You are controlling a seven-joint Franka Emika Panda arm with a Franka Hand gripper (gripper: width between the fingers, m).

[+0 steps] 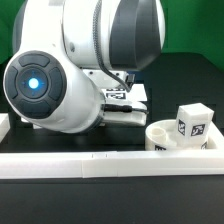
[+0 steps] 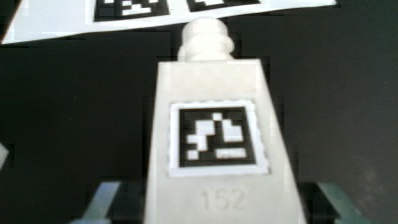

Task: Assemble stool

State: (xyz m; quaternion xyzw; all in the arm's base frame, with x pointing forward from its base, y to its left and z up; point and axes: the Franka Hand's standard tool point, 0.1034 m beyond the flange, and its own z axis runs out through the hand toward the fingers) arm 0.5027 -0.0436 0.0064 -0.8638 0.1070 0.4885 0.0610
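Straddling a white leg [image 2: 214, 130], the gripper [image 2: 217, 200] has a finger [image 2: 111, 200] on each side of it; whether they clamp it cannot be told; the leg's peg [image 2: 208, 40] points toward the marker board [image 2: 54, 20]; the round seat [image 1: 165, 138] lies at the exterior view's right, another leg [image 1: 193, 122] close by.

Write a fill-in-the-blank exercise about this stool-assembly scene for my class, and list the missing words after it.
The leg between the gripper's fingers bears a square tag printed in black and ____. In the exterior view, the seat is ____ in shape. It stands on that view's ____ side. The table is ____ in colour.
Missing words: white; round; right; black.
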